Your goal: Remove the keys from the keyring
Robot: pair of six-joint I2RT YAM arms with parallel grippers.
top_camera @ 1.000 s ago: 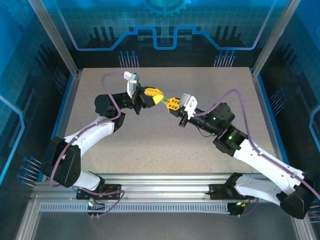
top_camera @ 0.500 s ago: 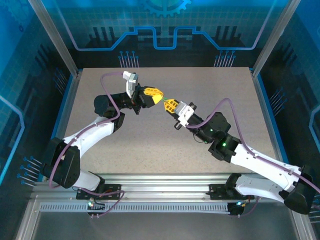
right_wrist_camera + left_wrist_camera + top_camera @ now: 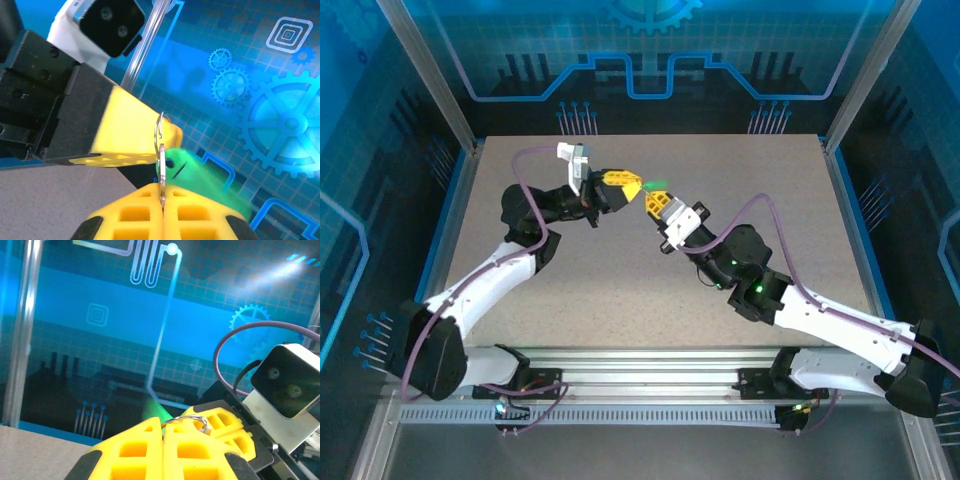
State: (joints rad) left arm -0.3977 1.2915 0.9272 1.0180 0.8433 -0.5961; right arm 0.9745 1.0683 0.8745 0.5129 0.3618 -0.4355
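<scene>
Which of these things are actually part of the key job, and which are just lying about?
Part of the job: keyring, green key on it, left gripper, right gripper, both shut on the ring.
Just there: table, purple cables, blue wall panels.

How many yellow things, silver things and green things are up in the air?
Yellow: 2, the left gripper and the right gripper
Silver: 1, the keyring
Green: 1, the key
Total: 4
</scene>
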